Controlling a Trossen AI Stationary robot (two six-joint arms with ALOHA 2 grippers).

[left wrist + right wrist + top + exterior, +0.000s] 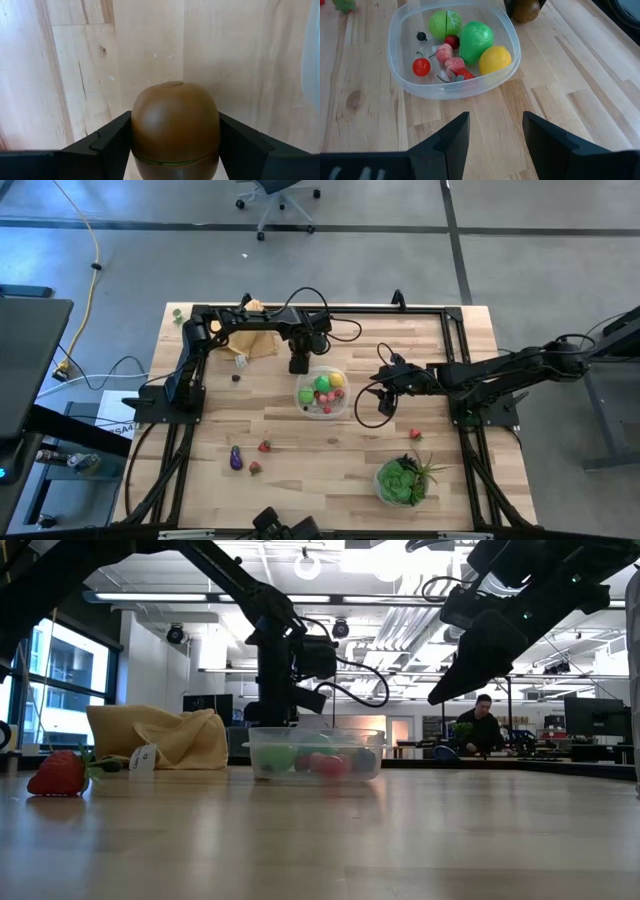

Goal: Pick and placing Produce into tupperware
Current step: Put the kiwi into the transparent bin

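My left gripper [298, 364] points down just beyond the far left rim of the round clear tupperware [322, 392] and is shut on a brown kiwi [175, 127], which also shows in the right wrist view [525, 10]. The tupperware [454, 50] stands on the table by its base and holds a green lime, a green pear, a yellow lemon [495, 59], a cherry and red berries. To the right of the tupperware, my right gripper [495, 120] hovers open above the table, slanting down toward it, with nothing between its fingers. My left gripper pinches the kiwi by two opposite sides [137, 135], one finger [112, 142] on each. The fingers come from above, pointing down. The kiwi's rounded end sticks out past the fingertips. Whether it rests on the table or hangs clear, I cannot tell.
Loose produce lies near the front: a purple eggplant [236, 459], two strawberries [264, 446] [254, 468] and another strawberry [415, 435] at the right. A leafy green plant [405, 480] stands front right. An orange-tan cloth [255, 340] lies at the far left.
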